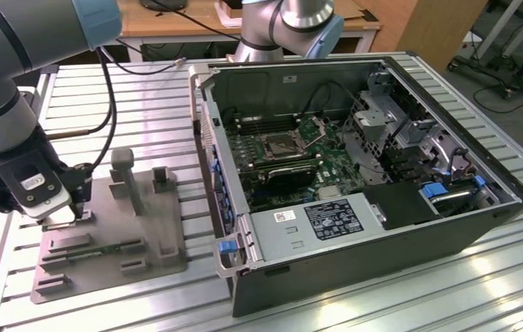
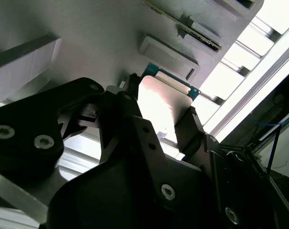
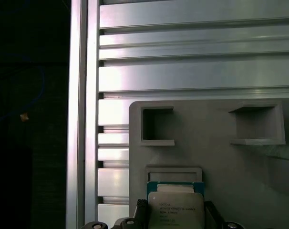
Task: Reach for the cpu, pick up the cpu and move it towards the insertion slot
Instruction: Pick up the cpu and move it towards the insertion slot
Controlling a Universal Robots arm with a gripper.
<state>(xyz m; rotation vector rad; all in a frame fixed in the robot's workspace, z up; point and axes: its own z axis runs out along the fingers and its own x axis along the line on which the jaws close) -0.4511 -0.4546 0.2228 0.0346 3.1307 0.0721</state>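
Tool [image 2: 159, 106], low over the fixture plate [image 1: 164, 238] on the tabletop [image 1: 382, 311] at the exterior view's left, closed to the cpu [image 3: 176, 209] and pinching its opposite edges: likely the safest hold on a light, stiff, slick-topped chip with a delicate underside.

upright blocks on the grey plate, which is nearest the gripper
The taller grey plastic upright block, on the exterior view's left of the shorter block, nearer the dark gripper.
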